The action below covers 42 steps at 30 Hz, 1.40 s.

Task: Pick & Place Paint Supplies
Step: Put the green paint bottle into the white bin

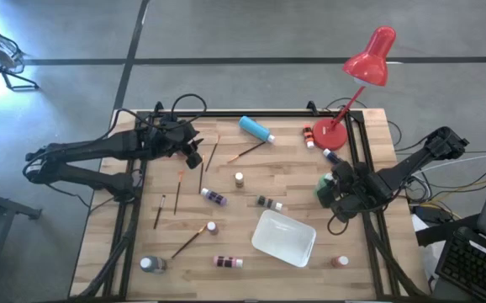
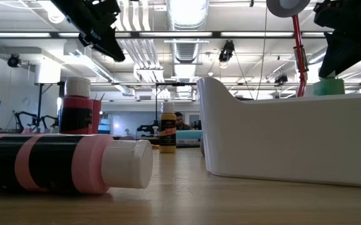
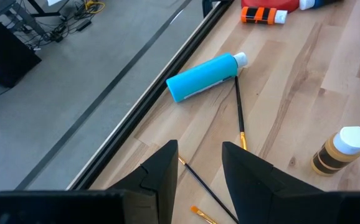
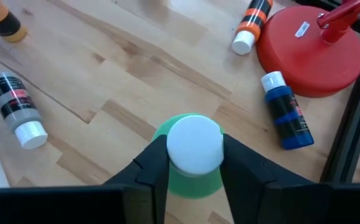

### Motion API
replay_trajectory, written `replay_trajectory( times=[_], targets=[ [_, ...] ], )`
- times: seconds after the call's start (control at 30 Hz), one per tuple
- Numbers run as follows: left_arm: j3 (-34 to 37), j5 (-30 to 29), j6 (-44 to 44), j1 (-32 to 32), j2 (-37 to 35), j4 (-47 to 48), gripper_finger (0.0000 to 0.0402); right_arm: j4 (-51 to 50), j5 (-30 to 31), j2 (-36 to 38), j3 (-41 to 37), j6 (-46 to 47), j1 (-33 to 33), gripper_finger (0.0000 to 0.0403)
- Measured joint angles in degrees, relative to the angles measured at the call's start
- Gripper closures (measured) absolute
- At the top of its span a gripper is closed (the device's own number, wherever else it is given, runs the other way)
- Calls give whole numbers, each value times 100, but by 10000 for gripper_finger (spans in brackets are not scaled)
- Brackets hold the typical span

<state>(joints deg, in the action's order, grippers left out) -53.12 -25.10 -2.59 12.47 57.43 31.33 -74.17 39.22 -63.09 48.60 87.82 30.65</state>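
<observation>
Right wrist view shows what the high view can't: right gripper (image 4: 194, 163) clenched on the white cap of a green bottle (image 4: 192, 177), cap squarely between both fingers. In the high view that bottle (image 1: 324, 188) is a green speck at right-centre, below the lamp base (image 1: 330, 132). Left gripper (image 3: 200, 163), upper left there, holds nothing: jaws partly apart, brush (image 3: 212, 195) on the table beneath them.

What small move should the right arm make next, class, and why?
Probably lift and carry toward the white tray: the right gripper has its fingers closed around the green bottle by its white cap, and the tray lies nearby with nothing visible in it.
</observation>
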Motion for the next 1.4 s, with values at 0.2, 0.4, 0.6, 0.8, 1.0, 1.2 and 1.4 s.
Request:
replay_trajectory(
  times=[0.2, 0.4, 0.6, 0.8, 1.0, 1.2, 1.4],
  targets=[
    [0, 0, -2, 0, 0, 0, 271, 7, -59, 0, 78, -195, 2, 298],
    [0, 0, 0, -1, 0, 2, 271, 8, -42, 2, 295, -423, 2, 298],
    [0, 0, 44, -2, 0, 2, 271, -3, 21, 2, 690, -735, -2, 298],
    [0, -2, 64, -2, 0, 2, 271, 8, 40, 4, 1412, -1545, -1, 298],
    [0, -2, 25, -2, 0, 0, 271, 463, -92, 4, 2070, -2934, 4, 298],
    [0, -2, -306, -2, 0, -2, 271, 1463, -657, -33, 2348, -4670, 9, 298],
    [0, 38, -769, -4, 0, -2, 271, 1529, -916, -309, 2607, -5382, 9, 298]
  ],
)
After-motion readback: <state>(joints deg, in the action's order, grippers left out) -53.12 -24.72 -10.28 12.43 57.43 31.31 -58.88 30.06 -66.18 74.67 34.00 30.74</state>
